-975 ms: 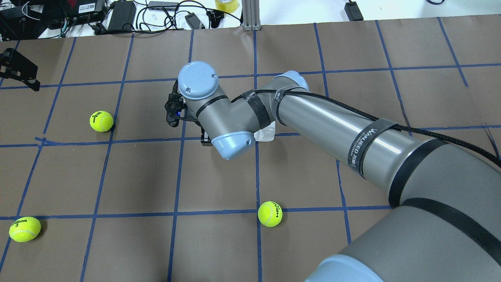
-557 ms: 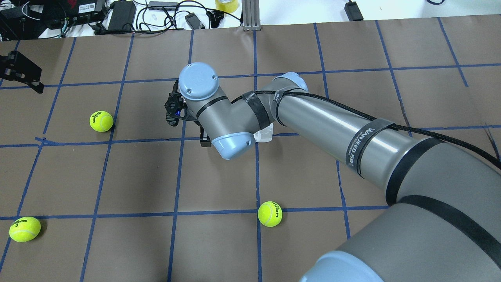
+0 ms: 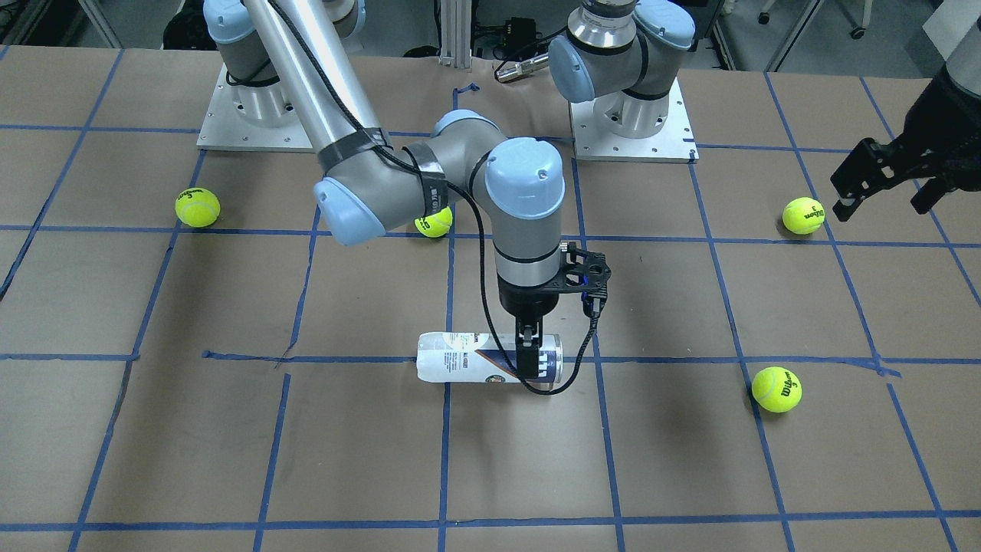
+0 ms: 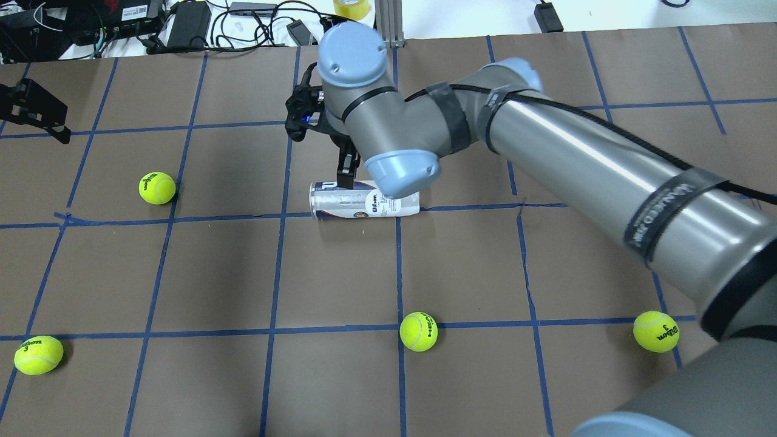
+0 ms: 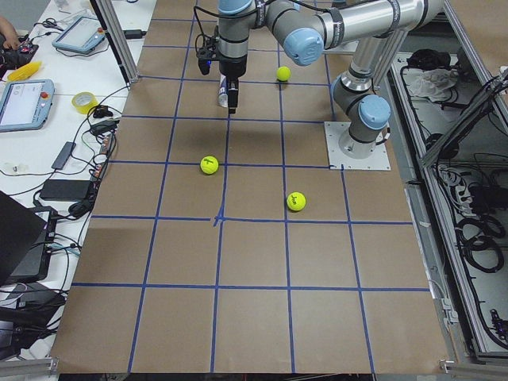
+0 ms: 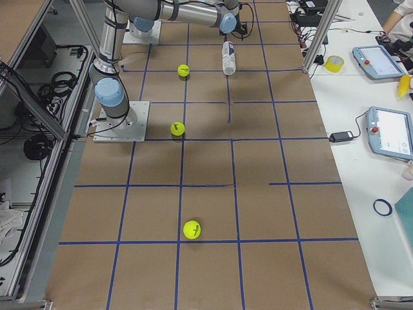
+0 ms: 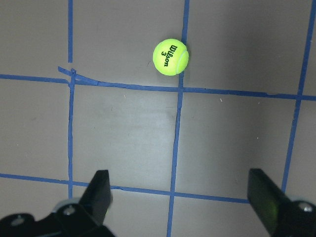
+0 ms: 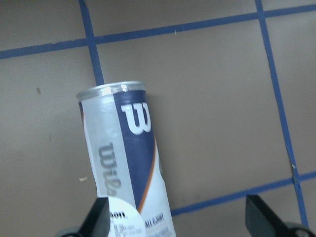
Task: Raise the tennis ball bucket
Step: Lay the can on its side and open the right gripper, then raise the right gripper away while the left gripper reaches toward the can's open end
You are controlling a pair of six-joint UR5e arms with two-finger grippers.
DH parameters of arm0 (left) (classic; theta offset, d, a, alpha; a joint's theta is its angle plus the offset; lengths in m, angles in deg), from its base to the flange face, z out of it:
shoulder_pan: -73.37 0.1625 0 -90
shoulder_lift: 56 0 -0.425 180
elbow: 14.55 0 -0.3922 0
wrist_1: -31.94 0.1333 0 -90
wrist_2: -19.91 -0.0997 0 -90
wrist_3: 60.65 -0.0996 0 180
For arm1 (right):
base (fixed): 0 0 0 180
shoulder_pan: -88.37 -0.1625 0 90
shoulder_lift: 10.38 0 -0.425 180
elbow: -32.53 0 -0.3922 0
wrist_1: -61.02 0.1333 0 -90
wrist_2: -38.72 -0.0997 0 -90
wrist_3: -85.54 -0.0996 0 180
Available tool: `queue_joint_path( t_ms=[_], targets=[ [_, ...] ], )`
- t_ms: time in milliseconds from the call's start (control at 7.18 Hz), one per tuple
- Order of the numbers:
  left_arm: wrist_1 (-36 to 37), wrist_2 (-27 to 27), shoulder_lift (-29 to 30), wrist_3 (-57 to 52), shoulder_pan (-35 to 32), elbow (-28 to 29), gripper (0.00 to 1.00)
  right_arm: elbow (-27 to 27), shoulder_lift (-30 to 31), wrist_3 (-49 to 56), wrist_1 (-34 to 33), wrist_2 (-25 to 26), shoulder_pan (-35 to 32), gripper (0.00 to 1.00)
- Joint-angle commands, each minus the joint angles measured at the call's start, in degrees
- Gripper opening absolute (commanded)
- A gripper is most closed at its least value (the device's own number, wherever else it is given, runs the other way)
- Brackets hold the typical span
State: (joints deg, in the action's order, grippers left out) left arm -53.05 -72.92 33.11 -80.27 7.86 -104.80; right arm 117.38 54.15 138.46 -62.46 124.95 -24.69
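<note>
My right claw [image 8: 178, 217] has risen off the tennis ball bucket [image 4: 346, 203], jaws wide and empty (left claw [image 7: 181, 197] open too); it still lies on the table [image 4: 182, 273], unlifted.

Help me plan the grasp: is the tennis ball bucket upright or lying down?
Lying down. The tennis ball bucket rests on its side on the table, its length along a blue tape line.
</note>
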Motion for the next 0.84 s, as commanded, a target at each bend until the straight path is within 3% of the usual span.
queue_joint_path(
  t_ms=[0,139,418,557,697],
  targets=[
    [0.09,1.76,1.32,5.16,-1.63,-0.72,1.0,-0.03,8.38,-0.54,11.98,-3.53,10.79,0.99],
    [1.57,9.35,3.42,5.64,-4.6,-0.99,1.0,0.14,12.42,-3.15,18.82,-3.09,14.93,1.0],
    [5.53,23.32,7.72,7.75,-6.29,-3.43,1.0,0.41,20.08,-18.31,30.18,-1.95,20.4,1.0],
    [10.32,30.44,10.09,8.1,-6.56,-6.15,1.0,0.41,21.85,-25.96,31.36,1.88,20.94,1.0],
    [15.33,33.73,11.95,9.76,-7.69,-8.96,1.0,0.41,22.56,-32.47,31.46,3.23,21.03,1.0]
  ],
)
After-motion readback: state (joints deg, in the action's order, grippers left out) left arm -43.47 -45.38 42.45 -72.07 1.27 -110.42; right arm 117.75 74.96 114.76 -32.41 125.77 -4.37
